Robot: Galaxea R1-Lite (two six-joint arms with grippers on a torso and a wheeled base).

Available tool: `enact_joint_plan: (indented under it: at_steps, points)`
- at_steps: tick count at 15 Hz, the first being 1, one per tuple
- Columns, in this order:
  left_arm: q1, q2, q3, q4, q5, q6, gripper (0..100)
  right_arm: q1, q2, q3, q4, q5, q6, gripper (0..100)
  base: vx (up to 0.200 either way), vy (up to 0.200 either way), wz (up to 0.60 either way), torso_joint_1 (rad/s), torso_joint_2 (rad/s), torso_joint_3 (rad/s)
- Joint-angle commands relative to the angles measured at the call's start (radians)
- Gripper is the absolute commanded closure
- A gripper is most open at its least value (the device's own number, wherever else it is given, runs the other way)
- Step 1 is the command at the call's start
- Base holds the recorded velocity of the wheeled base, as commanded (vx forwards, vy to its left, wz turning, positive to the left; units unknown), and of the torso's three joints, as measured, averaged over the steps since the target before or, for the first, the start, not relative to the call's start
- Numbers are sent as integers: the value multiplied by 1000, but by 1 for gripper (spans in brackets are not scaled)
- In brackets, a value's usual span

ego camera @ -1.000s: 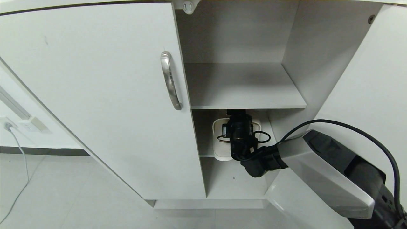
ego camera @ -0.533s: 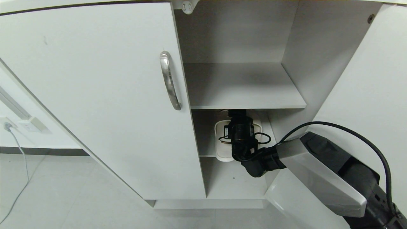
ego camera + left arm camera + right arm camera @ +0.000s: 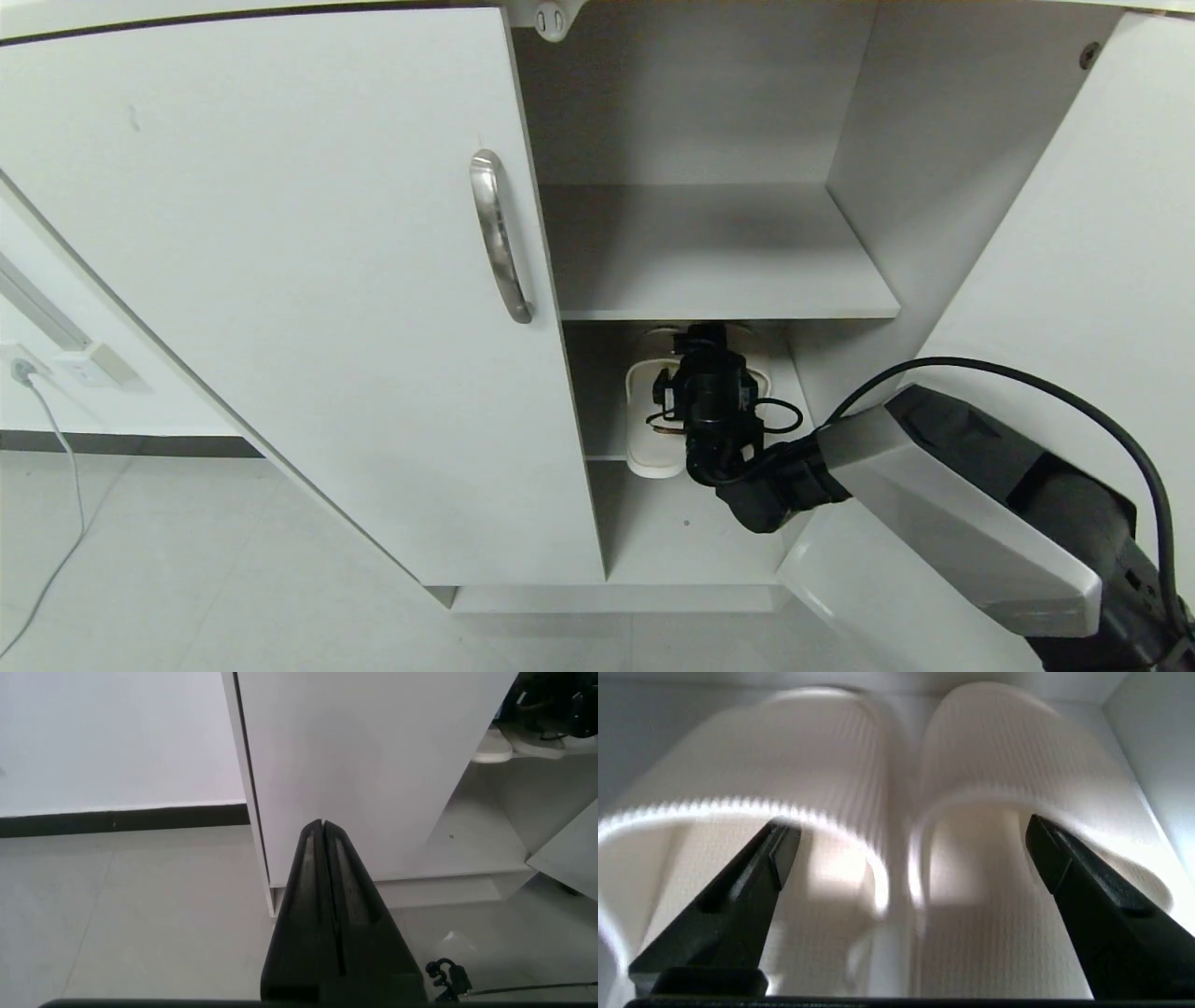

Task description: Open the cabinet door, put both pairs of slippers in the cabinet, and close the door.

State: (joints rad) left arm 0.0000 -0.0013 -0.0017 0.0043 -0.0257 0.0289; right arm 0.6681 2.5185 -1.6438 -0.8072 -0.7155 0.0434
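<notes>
the slippers [image 3: 646, 446] lie side by side on the cabinet's [image 3: 868, 140] middle shelf [image 3: 605, 411], heels about at its front lip. the right claw [image 3: 910, 835] is in there with them, fingers [image 3: 752, 896] spread wide, one at each slipper, gripping nothing. the left claw [image 3: 321, 831] hangs over the floor [image 3: 140, 915], clenched on nothing.

they look like ribbed white foam: light, soft, a bit squashy, nothing to break. i'd say squeeze the pair together across the straps, gently, or they'll buckle and one may slide off.

the shelves are smooth white board, likely slick. the right door [image 3: 1102, 243] stands open, the left door [image 3: 280, 280] shut. pale tiled floor, a wall socket [image 3: 23, 371] low down.
</notes>
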Motion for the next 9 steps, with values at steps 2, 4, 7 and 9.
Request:
enact_joint_plan:
  at_steps: [2,4,7,9]
  points:
    - [0,1,0,0,0,0,100,47,-129,179,-78,-4,0,0,0,0,0,0,0,0]
    - [0,1,0,0,0,0,100,77,-195,311,-142,-4,1,0,0,0,0,0,0,0]
    - [0,1,0,-1,0,-1,100,128,-291,545,-279,-16,1,0,0,0,0,0,0,0]
    - [0,1,0,0,1,-1,100,150,-343,662,-343,-16,-2,0,0,0,0,0,0,0]
